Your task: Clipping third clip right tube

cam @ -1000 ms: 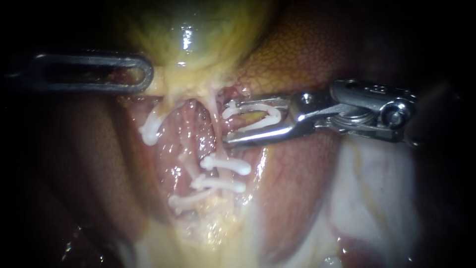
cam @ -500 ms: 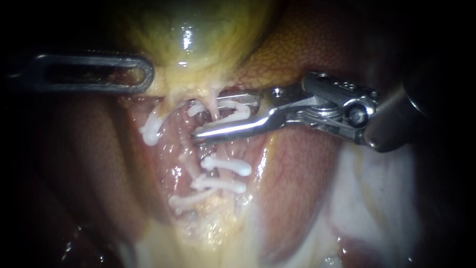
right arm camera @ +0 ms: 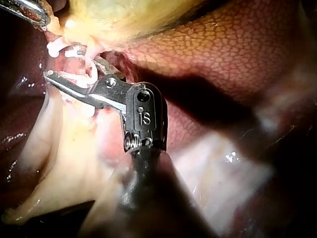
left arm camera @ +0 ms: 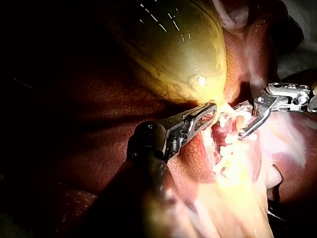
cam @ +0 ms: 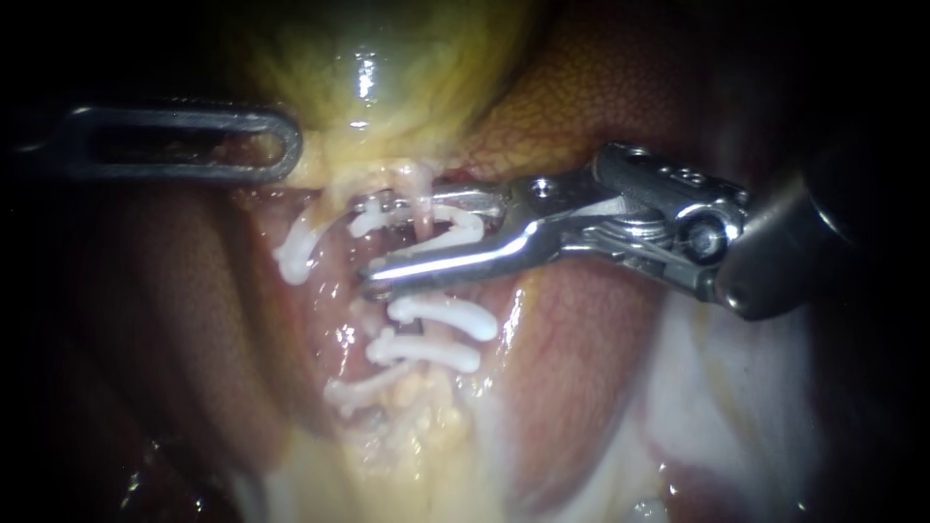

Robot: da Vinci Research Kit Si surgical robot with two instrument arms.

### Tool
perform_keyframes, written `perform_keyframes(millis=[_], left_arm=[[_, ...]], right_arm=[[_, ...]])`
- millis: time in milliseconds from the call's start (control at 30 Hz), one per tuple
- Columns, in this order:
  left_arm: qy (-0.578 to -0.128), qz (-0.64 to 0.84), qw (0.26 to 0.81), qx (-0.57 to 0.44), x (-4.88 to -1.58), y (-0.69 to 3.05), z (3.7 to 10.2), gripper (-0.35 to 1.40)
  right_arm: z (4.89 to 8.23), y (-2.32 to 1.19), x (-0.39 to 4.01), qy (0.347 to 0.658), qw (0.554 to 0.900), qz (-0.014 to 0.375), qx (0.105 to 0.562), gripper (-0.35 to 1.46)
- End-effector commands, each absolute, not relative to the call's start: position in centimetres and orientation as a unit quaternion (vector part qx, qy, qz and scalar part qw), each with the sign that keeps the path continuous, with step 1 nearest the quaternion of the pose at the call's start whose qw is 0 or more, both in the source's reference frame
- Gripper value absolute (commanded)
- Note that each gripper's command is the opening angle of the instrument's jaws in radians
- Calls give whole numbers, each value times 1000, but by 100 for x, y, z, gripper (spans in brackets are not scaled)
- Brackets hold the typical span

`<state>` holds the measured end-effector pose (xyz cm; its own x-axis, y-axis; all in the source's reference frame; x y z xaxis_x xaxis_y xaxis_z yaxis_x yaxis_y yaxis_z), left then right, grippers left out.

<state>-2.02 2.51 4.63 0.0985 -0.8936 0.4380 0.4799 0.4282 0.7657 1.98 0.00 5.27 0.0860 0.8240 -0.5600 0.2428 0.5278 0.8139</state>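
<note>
Straddling right tube (cam: 418,190) w/ clip (cam: 457,224), right instrument (cam: 366,240) near-level.

The liver (cam: 601,107) bears the yellow-green gallbladder (cam: 387,58) on its mottled surface.

The gallbladder (cam: 387,68) lies at the top centre, with the liver (cam: 601,97) to its right. The left instrument (cam: 284,145) comes in from the left, its tip at the gallbladder's lower edge. From that edge the right tube (cam: 420,199) runs downward. The right instrument (cam: 368,240) comes in from the right and reaches across this tube. At its tip it carries the top clip (cam: 463,225), and the tube passes between the clip's legs. Just below, two lower clips (cam: 441,317) sit across the same tube, one under the other. A low clip (cam: 363,390) lies further down and leftward. A side clip (cam: 291,257) lies apart to the left, under the left instrument.
</note>
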Motion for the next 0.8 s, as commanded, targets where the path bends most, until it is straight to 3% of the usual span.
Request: perform_keyframes(millis=[33, 300, 700, 800], left_arm=[[-463, -486, 707, 223, -202, 251, 463, -35], [-463, -486, 707, 223, -202, 251, 463, -35], [-463, -486, 707, 223, -202, 251, 464, -35], [-463, -486, 707, 223, -203, 251, 464, -35]], right_arm=[[526, 0, 198, 632, 604, 240, 423, 39], [525, 0, 195, 631, 604, 241, 422, 17], [528, 2, 193, 623, 597, 256, 437, -35], [532, 3, 192, 617, 593, 265, 445, -35]])
